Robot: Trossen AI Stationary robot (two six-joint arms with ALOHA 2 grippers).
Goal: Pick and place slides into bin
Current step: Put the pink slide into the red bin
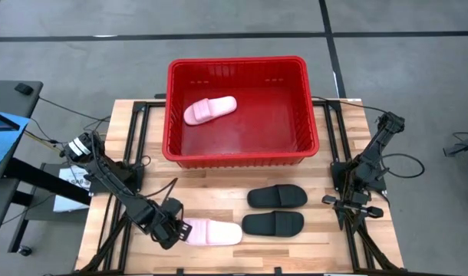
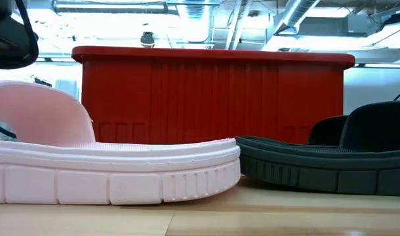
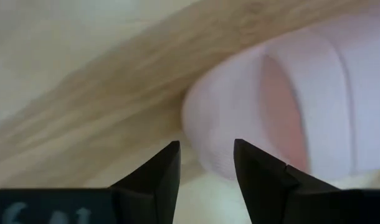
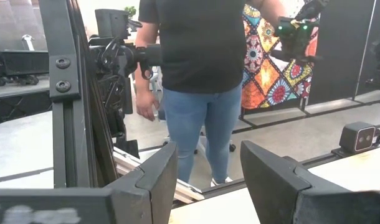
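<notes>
One pale pink slide (image 1: 209, 110) lies inside the red bin (image 1: 238, 63) at the table's far middle. A second pink slide (image 1: 216, 233) rests sole down near the front left; it also shows in the low view (image 2: 115, 170). Two black slides (image 1: 276, 197) (image 1: 272, 224) lie side by side to its right. My left gripper (image 1: 179, 228) is open and low at this pink slide's left end, the one nearer its strap; its fingers frame that rounded end (image 3: 205, 124). My right gripper (image 1: 349, 204) is open and empty at the table's right edge. My left gripper points almost straight down at the pink slide's rounded end (image 3: 209, 134), which lies just ahead of the open fingertips (image 3: 252, 165). I cannot tell whether a finger touches it. The slide lies flat on the table.
The bin (image 2: 213, 98) fills the far middle of the table, with bare wood in front of it. The nearer black slide (image 2: 318, 164) lies close to the pink slide's right end. A person (image 4: 199, 74) stands in the room beyond the table.
</notes>
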